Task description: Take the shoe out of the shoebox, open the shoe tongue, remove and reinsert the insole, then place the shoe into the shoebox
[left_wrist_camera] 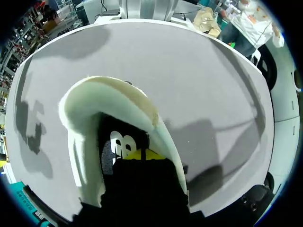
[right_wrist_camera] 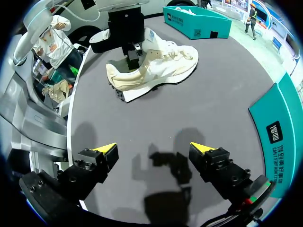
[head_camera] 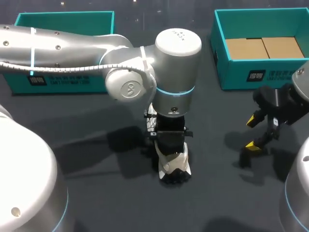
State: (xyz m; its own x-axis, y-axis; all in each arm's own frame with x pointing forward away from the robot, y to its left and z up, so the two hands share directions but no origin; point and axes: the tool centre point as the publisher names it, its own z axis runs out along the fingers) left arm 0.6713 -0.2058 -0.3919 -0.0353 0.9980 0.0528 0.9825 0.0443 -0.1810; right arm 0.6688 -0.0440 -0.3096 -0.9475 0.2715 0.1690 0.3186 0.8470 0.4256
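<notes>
Mid-table, outside both boxes: shoe upright on its sole, left gripper down in its collar.
The left gripper sits in the heel opening, probably to reach tongue or insole; whether it grips anything cannot be told. The right gripper hangs wide apart and empty, well aside, likely waiting. The shoe's long axis runs near-to-far, heel toward the robot, toe toward the left shoebox.

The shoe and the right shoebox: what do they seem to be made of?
Shoe: likely cream mesh or suede, matt, with a foam-like sole. Shoebox: probably cardboard, matt teal outside, with plain brown flaps inside.
</notes>
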